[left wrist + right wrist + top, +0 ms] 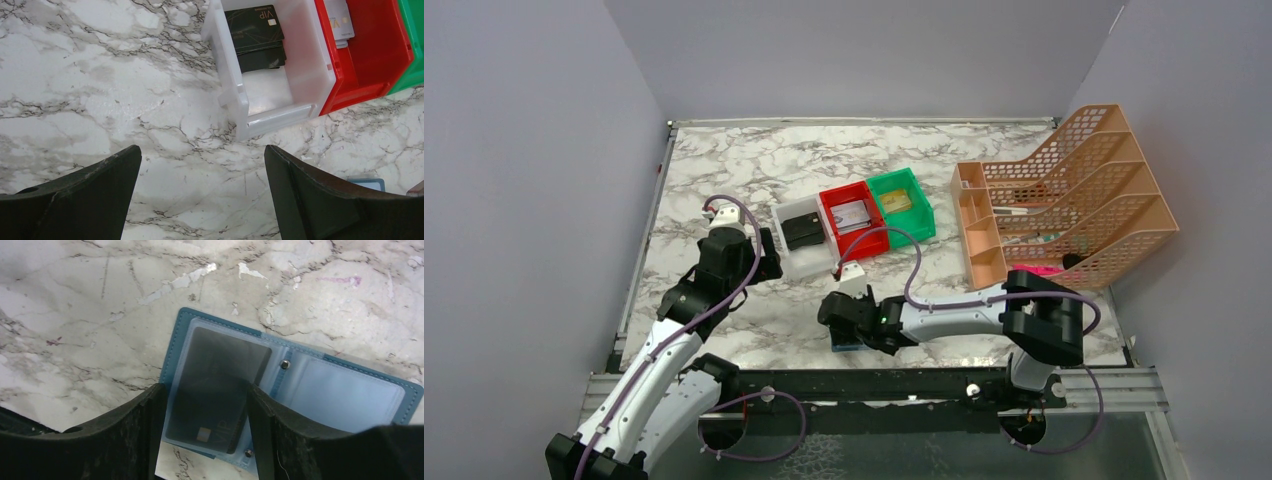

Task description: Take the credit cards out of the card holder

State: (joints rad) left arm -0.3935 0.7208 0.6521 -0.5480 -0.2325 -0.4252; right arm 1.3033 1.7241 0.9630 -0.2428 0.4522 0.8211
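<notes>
**Right wrist view.** You see the right gripper (204, 390) with its two black fingers (125, 435) spread apart, pinching nothing. The flat teal-blue folding card holder (325, 390) lies opened, inside face up, on the white-and-grey marble table (75, 315) beneath them.
- One clear pocket panel sits between the fingers.
- The fold, marked by two metal studs, lies just outside the finger at the right of the view. The second panel extends well beyond that finger.
- A dark rectangular card (220, 365) fills the pocket between the fingers, with its chip and "VIP" lettering at the end nearest the finger roots.
- The holder's long axis runs crosswise to the fingers, slightly tilted. The card's long axis runs roughly along them.

**Top view.** The right forearm lies low and nearly level, reaching leftward from its base along the near edge, with the wrist turned down over the holder. The left arm reaches forward and upward from its base.

**Left wrist view.** The left gripper (201, 150) has its fingers spread wide, holding nothing. Ahead of the tips stands a translucent white plastic bin (235, 100) containing black cards (255, 35). You find one corner of the holder just outside the finger at the right of that view.
</notes>
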